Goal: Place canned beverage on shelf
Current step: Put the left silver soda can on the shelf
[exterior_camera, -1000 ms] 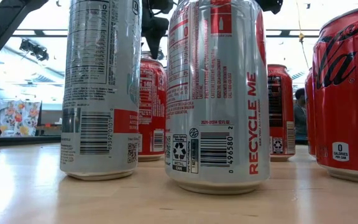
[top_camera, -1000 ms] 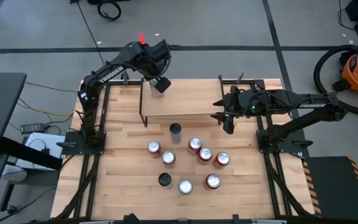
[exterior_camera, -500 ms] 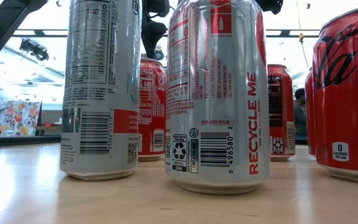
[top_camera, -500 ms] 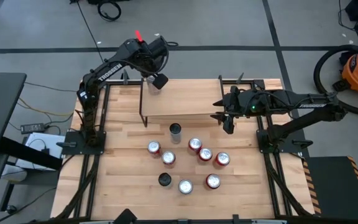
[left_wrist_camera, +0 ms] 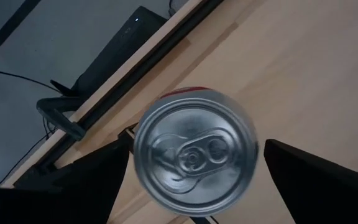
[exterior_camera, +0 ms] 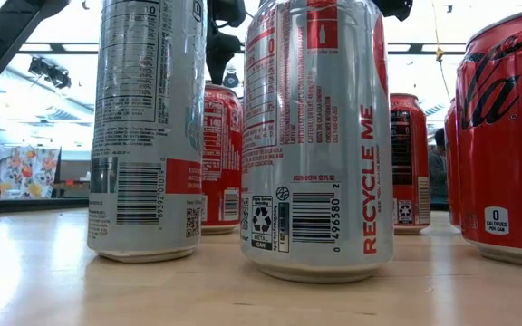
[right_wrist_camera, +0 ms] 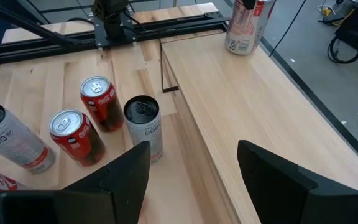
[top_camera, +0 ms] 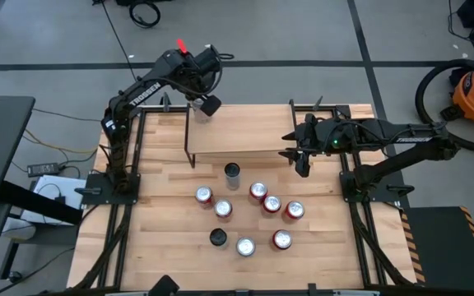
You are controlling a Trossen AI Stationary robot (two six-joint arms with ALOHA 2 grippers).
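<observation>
The shelf [top_camera: 245, 131] is a low light-wood board on black legs at the table's far middle; it also shows in the right wrist view [right_wrist_camera: 260, 93]. A red-and-silver can [right_wrist_camera: 246, 28] stands upright on its base at the shelf's far left corner. My left gripper [top_camera: 204, 105] is above this can, pointing down. In the left wrist view the can's silver top [left_wrist_camera: 194, 152] lies between the open fingers [left_wrist_camera: 316, 180], with a gap beside it. My right gripper [top_camera: 290, 156] is open and empty at the shelf's right end.
Several cans stand on the table in front of the shelf: a tall silver one [top_camera: 232, 173] nearest it, red ones [top_camera: 257, 191] in front of it, and a dark-topped one [top_camera: 218, 238] near the front. In the low view these cans [exterior_camera: 315, 136] fill the foreground.
My left gripper has shifted a little toward the table's far left corner, staying over the can on the shelf.
</observation>
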